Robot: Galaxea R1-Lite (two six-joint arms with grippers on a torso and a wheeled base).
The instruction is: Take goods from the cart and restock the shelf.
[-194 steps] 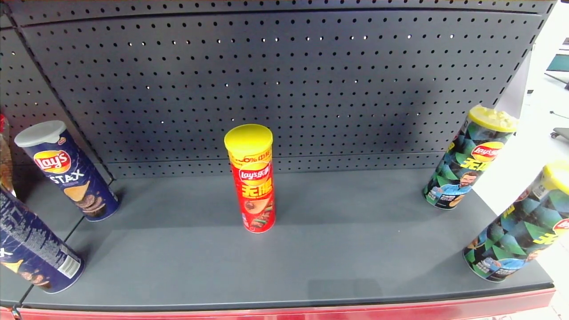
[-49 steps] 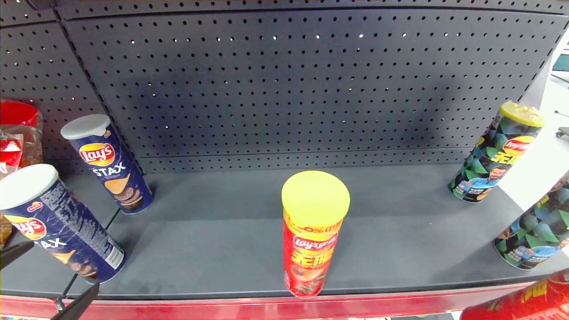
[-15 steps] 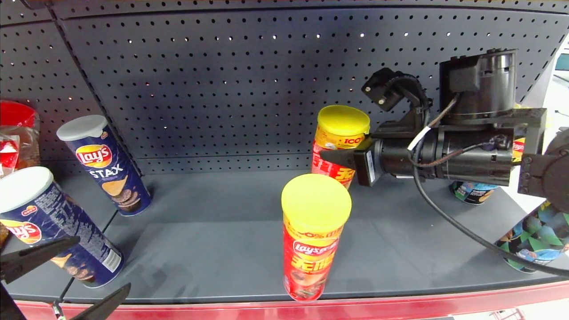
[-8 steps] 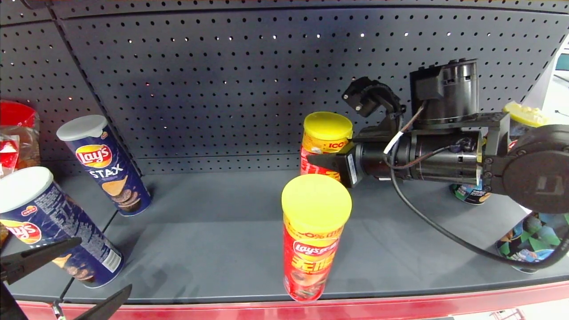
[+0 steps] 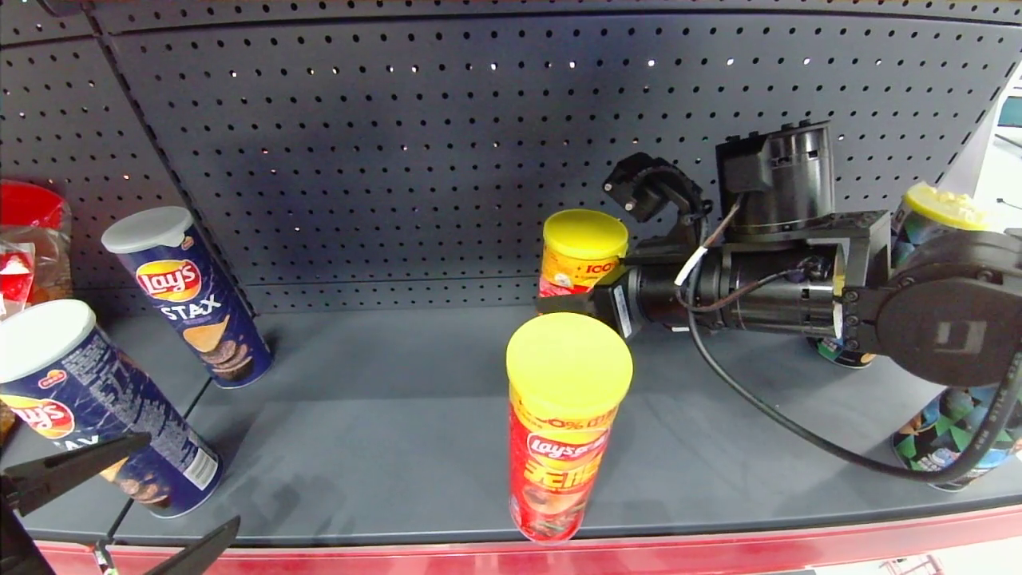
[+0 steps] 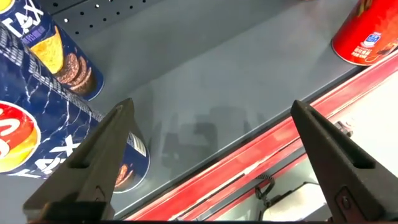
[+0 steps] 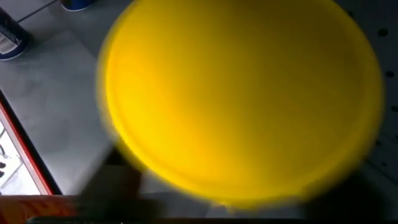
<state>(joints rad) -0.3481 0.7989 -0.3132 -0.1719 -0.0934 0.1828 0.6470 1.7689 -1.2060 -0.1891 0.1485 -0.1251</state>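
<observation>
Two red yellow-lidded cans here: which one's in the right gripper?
The rear red chip can with yellow lid, by the pegboard, clamped in the right gripper. The front red can stands free at the shelf edge.

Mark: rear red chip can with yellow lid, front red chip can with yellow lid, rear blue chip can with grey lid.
rear red chip can (image 5: 585,235), head view, yellow lid
front red chip can (image 5: 560,463), head view, red side
rear blue chip can (image 5: 194,307), head view, blue side

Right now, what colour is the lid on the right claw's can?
Yellow; the lid on that can shows best in the head view.
</observation>
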